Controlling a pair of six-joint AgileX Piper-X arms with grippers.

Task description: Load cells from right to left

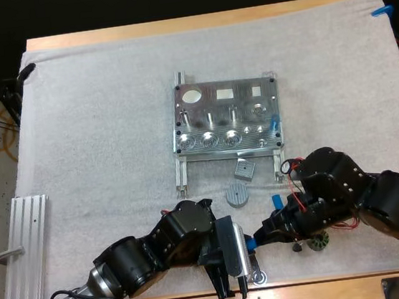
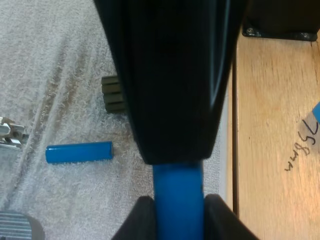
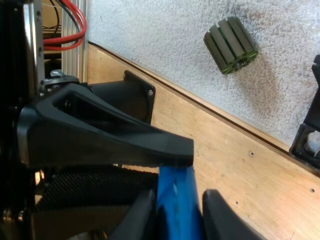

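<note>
Fingers (image 2: 142,222) of the left gripper (image 2: 178,220) press on a blue cylinder (image 2: 177,192) from both sides. The right gripper (image 3: 175,220) has its own fingers (image 3: 141,215) closed on the same cylinder at its other end, so both arms grip one piece. In the high view this joint grip sits at the lower centre of the frame, above the near edge of the mat (image 1: 97,132).

A second blue cylinder (image 2: 79,152) lies flat on the mat, just beside the right arm and apart from both grippers. A dark grooved part (image 3: 231,45) rests on the mat near the right gripper. A round metal disc (image 1: 238,194) and a small metal block (image 1: 244,168) lie between the grippers and the fixture (image 1: 212,106).

The fixture stands at the centre of the frame. A third blue cylinder (image 1: 274,121) stands at its right end. The other holes in the front row appear empty.

Progress assessment: one position, the rightmost, appears loaded. The held cylinder and the loose one remain to be placed, working leftward. The task is at an early stage.
</note>
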